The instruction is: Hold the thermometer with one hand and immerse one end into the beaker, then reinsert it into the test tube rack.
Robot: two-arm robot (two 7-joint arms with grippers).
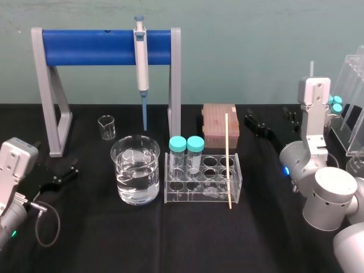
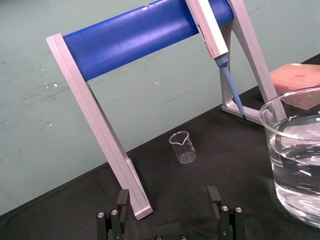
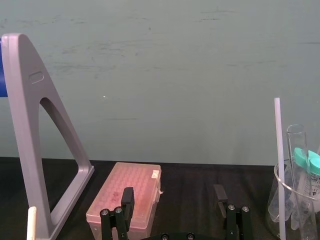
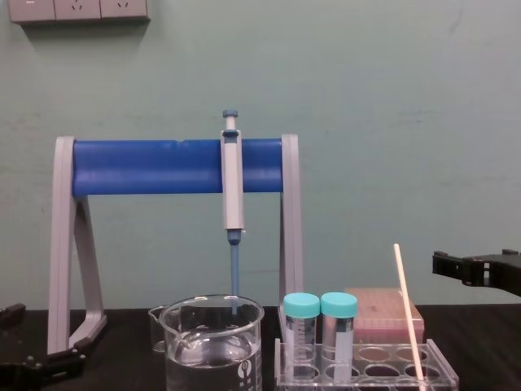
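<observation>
The thermometer [image 1: 227, 159], a thin cream-white rod, stands tilted in a hole at the right end of the clear test tube rack [image 1: 170, 196]; the chest view also shows the thermometer [image 4: 408, 314] and the rack [image 4: 444, 375]. The wide beaker [image 1: 135, 169], partly filled with water, stands just left of the rack. My right gripper [image 1: 272, 119] hovers open and empty behind and to the right of the rack, and its fingers [image 3: 127, 196] face the pink box. My left gripper [image 1: 67, 170] rests open and empty on the table left of the beaker [image 2: 295, 150].
Behind the beaker stands a grey-and-blue stand [image 1: 108, 46] with a pipette [image 1: 141, 62] hanging from it. A small beaker [image 1: 106, 127] sits under the stand, a pink box [image 1: 219, 122] sits behind the rack, and two teal-capped tubes [image 1: 186, 153] stand in the rack. More glassware [image 3: 297, 200] is at the far right.
</observation>
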